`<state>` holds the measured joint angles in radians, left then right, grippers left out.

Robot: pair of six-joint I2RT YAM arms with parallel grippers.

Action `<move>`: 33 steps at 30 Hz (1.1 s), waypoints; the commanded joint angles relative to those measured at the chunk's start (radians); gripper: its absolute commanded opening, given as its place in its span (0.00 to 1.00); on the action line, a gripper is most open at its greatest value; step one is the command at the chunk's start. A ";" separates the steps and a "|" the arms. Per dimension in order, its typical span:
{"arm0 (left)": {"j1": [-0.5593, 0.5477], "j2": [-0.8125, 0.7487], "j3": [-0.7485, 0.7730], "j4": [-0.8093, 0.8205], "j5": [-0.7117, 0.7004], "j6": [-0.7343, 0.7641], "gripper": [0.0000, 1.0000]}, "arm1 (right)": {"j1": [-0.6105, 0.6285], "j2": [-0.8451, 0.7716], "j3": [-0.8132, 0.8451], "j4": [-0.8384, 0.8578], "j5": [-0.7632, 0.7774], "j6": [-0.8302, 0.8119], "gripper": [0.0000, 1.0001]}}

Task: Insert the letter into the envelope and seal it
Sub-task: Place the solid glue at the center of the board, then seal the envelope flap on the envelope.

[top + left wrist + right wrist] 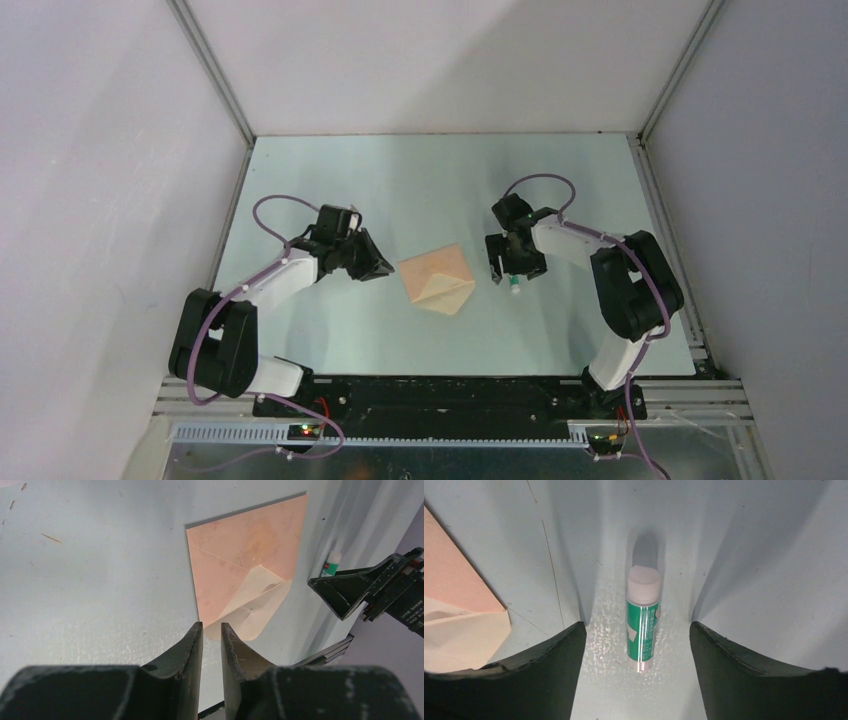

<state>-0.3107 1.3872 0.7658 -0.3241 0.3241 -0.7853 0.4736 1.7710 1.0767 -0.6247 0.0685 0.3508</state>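
Note:
The envelope (436, 280) lies flat mid-table, tan, turned like a diamond. Its paler cream flap (252, 607) is partly lifted and points toward the front edge of the table. The letter is hidden; no separate sheet shows. My left gripper (383, 269) hovers just left of the envelope, its fingers a narrow gap apart with only table between them. My right gripper (510, 270) stands right of the envelope, wide open. A green glue stick (642, 622) with a white cap stands upright on the table between its fingers (549, 650), touching neither.
In the left wrist view the glue stick (330, 564) stands just past the envelope's (235, 555) right edge, under the right gripper (350, 592). Grey walls with aluminium posts (215, 75) enclose the table (400, 180) on three sides.

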 commanded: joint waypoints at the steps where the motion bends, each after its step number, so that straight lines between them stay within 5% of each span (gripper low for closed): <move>1: 0.006 -0.012 0.023 0.023 0.015 0.006 0.25 | -0.004 -0.090 0.066 -0.042 0.042 0.007 0.83; 6: 0.004 0.044 0.043 0.054 0.026 -0.004 0.26 | 0.000 -0.237 0.116 -0.085 0.035 0.045 0.97; 13: -0.001 0.229 0.202 0.049 0.024 -0.001 0.25 | 0.242 -0.343 0.045 -0.013 -0.008 0.277 0.81; 16: -0.001 0.290 0.286 0.030 0.013 0.004 0.25 | 0.339 -0.303 0.022 0.011 -0.066 0.383 0.87; 23: -0.002 0.415 0.337 0.037 0.015 -0.004 0.24 | 0.364 -0.306 -0.165 0.221 -0.214 0.677 0.93; 33: -0.018 0.456 0.292 0.073 0.006 -0.011 0.24 | 0.345 -0.207 -0.310 0.505 -0.357 0.807 0.93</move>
<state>-0.3161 1.8313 1.0687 -0.2855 0.3424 -0.7872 0.8230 1.5177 0.7746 -0.2897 -0.2317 1.0828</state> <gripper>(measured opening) 0.243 0.928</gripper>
